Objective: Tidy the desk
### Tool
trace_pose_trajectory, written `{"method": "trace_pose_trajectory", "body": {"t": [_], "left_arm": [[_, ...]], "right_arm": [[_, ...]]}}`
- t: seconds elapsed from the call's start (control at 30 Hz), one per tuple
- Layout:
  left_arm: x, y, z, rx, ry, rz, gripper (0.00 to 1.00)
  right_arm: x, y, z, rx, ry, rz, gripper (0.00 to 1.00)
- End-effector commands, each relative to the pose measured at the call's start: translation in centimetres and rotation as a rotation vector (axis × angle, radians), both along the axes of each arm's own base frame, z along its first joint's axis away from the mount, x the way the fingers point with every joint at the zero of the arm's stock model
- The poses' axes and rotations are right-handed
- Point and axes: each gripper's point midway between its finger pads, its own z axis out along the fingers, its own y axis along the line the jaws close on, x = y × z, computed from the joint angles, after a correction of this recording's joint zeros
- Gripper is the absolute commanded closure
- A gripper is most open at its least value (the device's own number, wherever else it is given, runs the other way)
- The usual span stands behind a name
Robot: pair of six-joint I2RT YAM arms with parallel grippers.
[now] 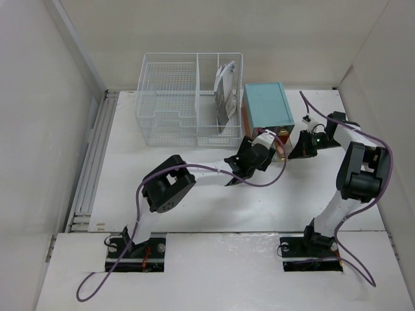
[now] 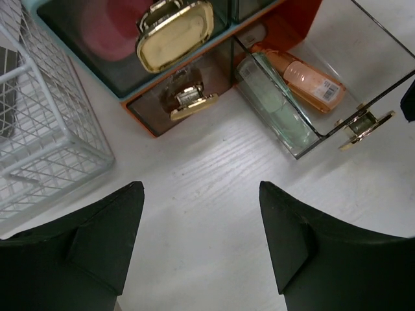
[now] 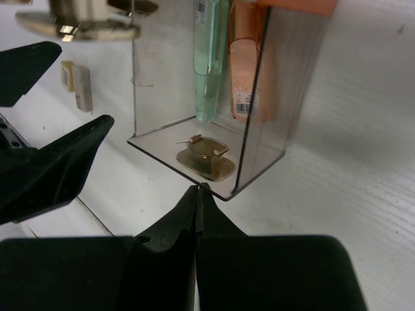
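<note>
Drawer closing is judged in hand: the clear drawer (image 3: 272, 116), centre frame, stands pulled out. The right gripper (image 3: 197, 199) is shut beside its front; the left gripper (image 2: 200, 194) is spread wide over the desk (image 2: 207, 162), mid-frame. A straight push is required.

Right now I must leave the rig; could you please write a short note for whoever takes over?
Left hand: open, empty, over bare desk before the teal box.
Right hand: shut, holding nothing, tips at the front of the pulled-out clear drawer.
Done: a green tube and an orange tube lie in that drawer.
To do: probably push the drawer in.
</note>
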Motion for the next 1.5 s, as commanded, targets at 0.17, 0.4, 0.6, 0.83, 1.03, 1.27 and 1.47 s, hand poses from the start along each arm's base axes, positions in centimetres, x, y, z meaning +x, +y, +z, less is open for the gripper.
{"method": "trace_pose_trajectory", "body": {"t": [0.17,0.4,0.6,0.83,1.03,1.27,1.47], "left_arm": [[3.5,-1.1,2.9,-0.08,-0.066,0.13,0.32],[3.1,-1.5,3.4,-0.286,0.161,0.179,0.32],[0.5,-0.5,3.5,-0.684,0.455,0.208,0.32],[1.0,0.7,3.9,-0.9,0.481,0.235,0.32],[2.4,-0.5,3.8,-0.988,0.468,0.216,0.32],[5.0,-1.5,1.6,-0.992,0.446,0.27,0.32],[6.1,-1.6,-0.4,-1.004,0.454,0.316,0.32]], "right_arm": [[2.9,-0.1,-1.1,0.056,-0.028,-0.084,1.0],[3.7,-0.1,-1.3,0.068,-0.028,-0.094,1.0],[4.2,-0.1,-1.4,0.08,-0.034,-0.107,1.0],[4.7,-0.2,-1.9,0.086,-0.024,-0.119,1.0],[4.9,-0.1,-2.2,0.098,-0.017,-0.116,1.0],[5.1,0.4,-2.1,0.149,0.001,-0.112,1.0],[6.1,0.8,-1.3,0.201,-0.002,-0.122,1.0]]}}
